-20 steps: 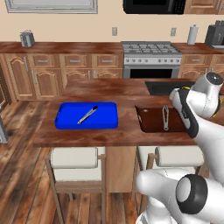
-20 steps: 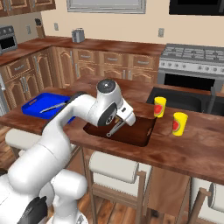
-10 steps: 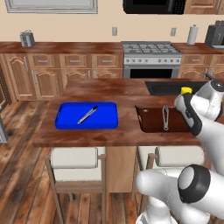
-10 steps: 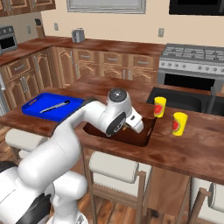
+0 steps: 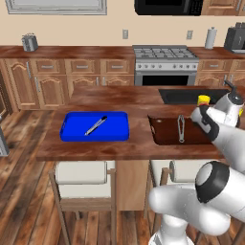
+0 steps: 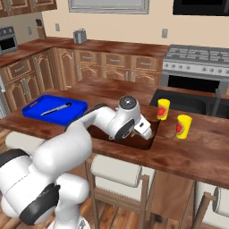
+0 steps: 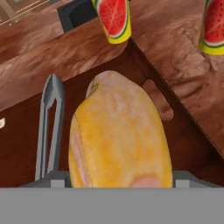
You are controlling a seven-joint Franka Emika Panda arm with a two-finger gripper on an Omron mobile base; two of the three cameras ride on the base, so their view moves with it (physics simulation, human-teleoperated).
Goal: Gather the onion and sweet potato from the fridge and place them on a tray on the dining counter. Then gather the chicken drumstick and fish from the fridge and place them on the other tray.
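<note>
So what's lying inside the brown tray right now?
Grey tongs lie in the brown tray. Above it the pincer carries a yellow-orange piece of food, which covers the tray floor beneath; the arm hides much of it in the right base view.

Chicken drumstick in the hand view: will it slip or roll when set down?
The chicken drumstick looks smooth and rounded, so it may slip in the gripper. On the flat brown tray it could roll slightly, probably until the tongs or rim.

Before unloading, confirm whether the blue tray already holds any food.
No, the blue tray holds just a slim grey utensil, no food.
</note>
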